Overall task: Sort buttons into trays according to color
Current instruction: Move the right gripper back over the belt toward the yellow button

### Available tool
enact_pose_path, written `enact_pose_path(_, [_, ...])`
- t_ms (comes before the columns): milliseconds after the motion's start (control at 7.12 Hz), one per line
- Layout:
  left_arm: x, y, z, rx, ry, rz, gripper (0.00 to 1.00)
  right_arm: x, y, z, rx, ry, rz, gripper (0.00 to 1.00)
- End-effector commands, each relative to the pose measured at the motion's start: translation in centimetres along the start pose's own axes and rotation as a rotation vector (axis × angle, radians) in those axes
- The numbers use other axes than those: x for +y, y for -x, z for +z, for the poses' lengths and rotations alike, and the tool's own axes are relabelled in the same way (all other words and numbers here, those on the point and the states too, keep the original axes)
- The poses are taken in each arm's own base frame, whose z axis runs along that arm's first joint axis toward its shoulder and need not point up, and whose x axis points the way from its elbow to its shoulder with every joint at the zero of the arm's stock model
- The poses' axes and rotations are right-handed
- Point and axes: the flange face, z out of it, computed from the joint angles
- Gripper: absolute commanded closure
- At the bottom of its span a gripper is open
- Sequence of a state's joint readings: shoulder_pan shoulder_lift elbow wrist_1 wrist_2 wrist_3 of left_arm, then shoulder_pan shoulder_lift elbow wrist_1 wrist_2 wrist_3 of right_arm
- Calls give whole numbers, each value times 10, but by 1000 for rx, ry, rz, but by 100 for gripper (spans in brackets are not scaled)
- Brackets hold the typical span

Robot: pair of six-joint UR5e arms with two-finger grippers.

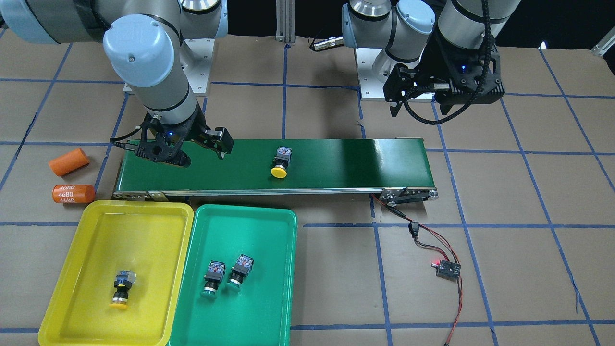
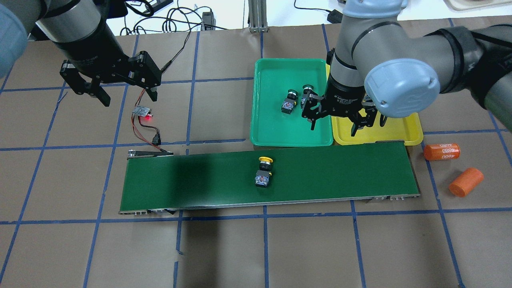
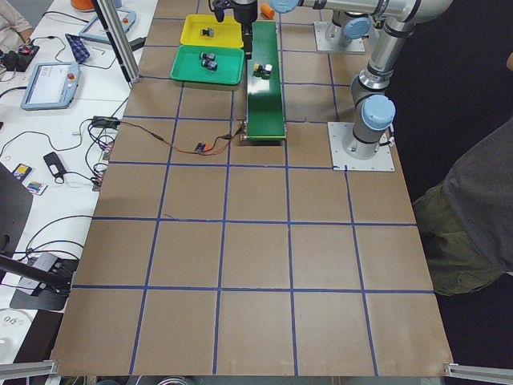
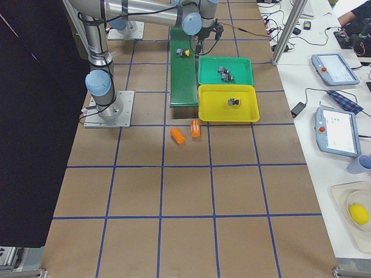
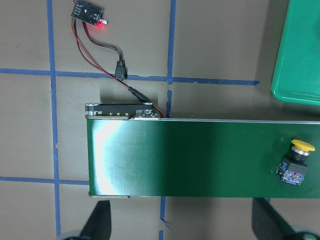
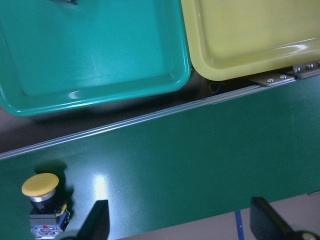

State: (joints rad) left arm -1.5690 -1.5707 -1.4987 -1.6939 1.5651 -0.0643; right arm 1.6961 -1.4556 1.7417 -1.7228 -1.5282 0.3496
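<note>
Yellow button lies mid-frame on the belt; my left gripper, upper left, and right gripper, upper right, hang spread, empty.

Yellow tray: one button. Green tray: two buttons. Yellow-capped button on belt.

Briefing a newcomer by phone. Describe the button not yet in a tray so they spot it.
Find the long dark-green conveyor belt. Near its middle one yellow-capped button lies on its side. All the rest sit inside the yellow tray or green tray.
</note>
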Motion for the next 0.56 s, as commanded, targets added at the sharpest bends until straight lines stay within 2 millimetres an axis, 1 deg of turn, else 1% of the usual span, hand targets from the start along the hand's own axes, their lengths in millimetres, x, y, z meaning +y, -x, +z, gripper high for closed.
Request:
enact_pose_path(0, [0, 0, 0, 3, 0, 0, 0, -6, -4, 15, -15, -41, -2, 0])
enact_pose_path(140, [0, 0, 1, 2, 3, 0, 0, -3, -6, 16, -7, -23, 3, 0])
enact_pose_path(281, [0, 0, 1, 3, 5, 0, 0, -4, -7, 16, -9, -24, 3, 0])
enact_pose_path(421, [0, -1, 1, 5, 5, 0, 0, -9, -15, 14, -16, -27, 19, 0])
